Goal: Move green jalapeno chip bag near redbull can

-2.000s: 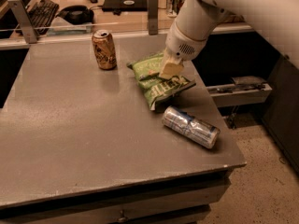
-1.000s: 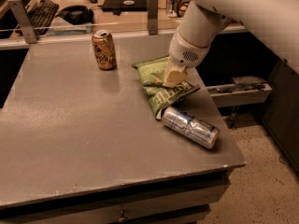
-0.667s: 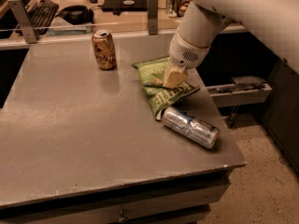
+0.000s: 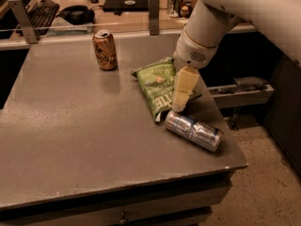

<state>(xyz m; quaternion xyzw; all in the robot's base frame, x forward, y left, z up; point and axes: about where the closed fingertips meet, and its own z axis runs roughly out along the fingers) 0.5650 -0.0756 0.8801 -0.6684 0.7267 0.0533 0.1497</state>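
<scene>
The green jalapeno chip bag point(image 4: 156, 85) lies flat on the grey table point(image 4: 70, 126), right of middle. Its near end almost touches the redbull can point(image 4: 194, 130), a silver and blue can lying on its side near the table's right front corner. My gripper point(image 4: 180, 102) reaches down from the upper right and sits at the bag's right edge, just above the can's left end. The white arm hides part of the bag's right side.
A brown-gold can point(image 4: 105, 50) stands upright at the back of the table. Behind the table runs a rail with posts point(image 4: 153, 6), and beyond it a desk with a keyboard point(image 4: 40, 11). An open drawer point(image 4: 242, 91) and the floor are to the right.
My gripper has moved toward the front of the table, closer to the redbull can. The bag has shifted a little the same way, and its near end now lies beside the can.
</scene>
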